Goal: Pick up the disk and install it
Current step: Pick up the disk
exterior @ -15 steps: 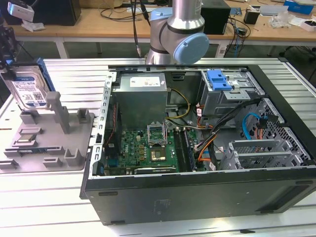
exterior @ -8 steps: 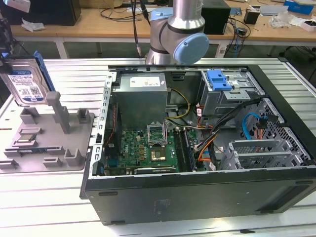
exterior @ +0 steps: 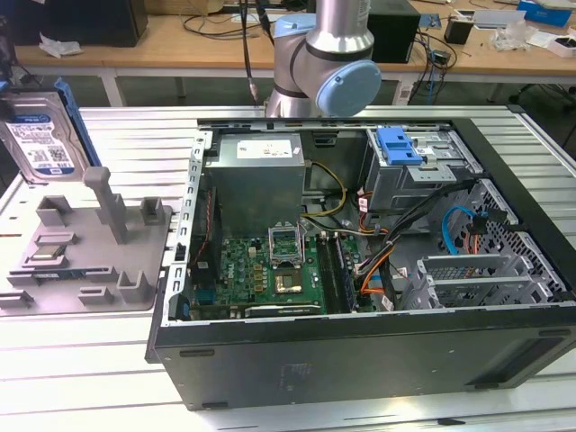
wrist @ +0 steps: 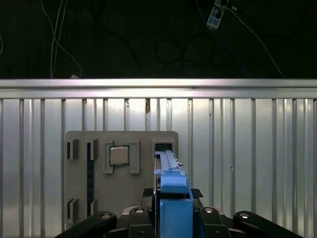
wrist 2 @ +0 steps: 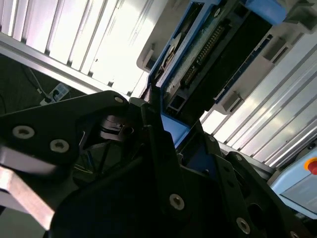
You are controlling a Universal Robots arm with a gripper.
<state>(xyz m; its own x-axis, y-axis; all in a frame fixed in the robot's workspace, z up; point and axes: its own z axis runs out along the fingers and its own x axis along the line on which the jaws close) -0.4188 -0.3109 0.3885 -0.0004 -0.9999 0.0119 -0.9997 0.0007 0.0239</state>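
Note:
The disk (exterior: 38,135), silver with a white and blue label and blue side rails, is held up on edge above the far end of the grey holder plate (exterior: 90,261) at the exterior view's left. In the first wrist view my gripper (wrist: 173,218) is shut on the disk (wrist: 171,186), whose blue rail stands between the black fingers (wrist: 141,218). The second wrist view shows the disk (wrist 2: 218,54) from its connector edge, gripped at its blue rail by my gripper (wrist 2: 166,131). The open computer case (exterior: 360,360) lies apart from it, to the exterior view's right.
Inside the case are a grey power-supply box (exterior: 256,175), the green motherboard (exterior: 270,270), loose cables (exterior: 396,225) and a drive cage with a blue latch (exterior: 400,148). The holder plate has an upright post (exterior: 103,202) and a chip (wrist: 119,155) in a pocket. A cluttered workbench (exterior: 180,36) stands behind.

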